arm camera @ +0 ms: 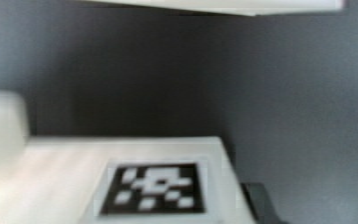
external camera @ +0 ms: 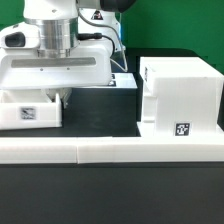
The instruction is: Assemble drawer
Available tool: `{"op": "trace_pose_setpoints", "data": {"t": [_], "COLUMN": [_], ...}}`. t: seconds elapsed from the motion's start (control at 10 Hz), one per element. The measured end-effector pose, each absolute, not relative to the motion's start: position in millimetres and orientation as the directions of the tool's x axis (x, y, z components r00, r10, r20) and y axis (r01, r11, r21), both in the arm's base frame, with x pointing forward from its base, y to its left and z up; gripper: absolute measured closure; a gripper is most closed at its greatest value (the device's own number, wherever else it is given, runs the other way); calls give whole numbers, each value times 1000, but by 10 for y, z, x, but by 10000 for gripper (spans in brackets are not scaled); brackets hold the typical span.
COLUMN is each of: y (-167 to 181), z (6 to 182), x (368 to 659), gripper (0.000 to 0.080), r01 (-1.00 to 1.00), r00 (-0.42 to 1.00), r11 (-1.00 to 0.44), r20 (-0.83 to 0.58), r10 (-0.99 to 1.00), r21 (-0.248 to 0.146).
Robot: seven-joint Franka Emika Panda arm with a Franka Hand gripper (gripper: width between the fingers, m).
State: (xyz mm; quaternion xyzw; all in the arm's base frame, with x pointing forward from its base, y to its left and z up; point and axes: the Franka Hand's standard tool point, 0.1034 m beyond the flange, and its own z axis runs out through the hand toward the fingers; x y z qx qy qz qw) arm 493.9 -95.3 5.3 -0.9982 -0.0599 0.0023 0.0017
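The drawer's tall white casing (external camera: 180, 92) stands at the exterior view's right, with a tag low on its front. A shallow white tray (external camera: 28, 110) with a tag lies at the exterior view's left. My gripper (external camera: 58, 97) reaches down onto the tray's right end. In the wrist view the tray's tagged face (arm camera: 158, 188) fills the lower part, blurred and very close. One dark finger (arm camera: 256, 196) presses against the tray's edge, and the other finger is inside the tray. The second tray is out of view.
The long low white border wall (external camera: 110, 150) runs across the front of the table. The arm's white body (external camera: 55, 60) stands over the tray. A white edge (arm camera: 229, 5) shows across the dark table in the wrist view.
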Motion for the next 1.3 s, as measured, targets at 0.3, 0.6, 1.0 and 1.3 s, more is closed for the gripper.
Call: {"op": "trace_pose_setpoints", "data": {"t": [0.3,0.6,1.0,1.3], "y": [-954,-954,-679,-660], "z": [51,51,278,272], "x": [4938,4938,5035,5036], "gripper": [757,757,757,757], "r01": [120,120,166,203], "r00": [993,993,986,979], "r11": [-993,-993,-986,-979], "r20": [-5,-5,-17,-17], "r10": [120,120,166,204], "r21": [-4,-4,-32,-35]}}
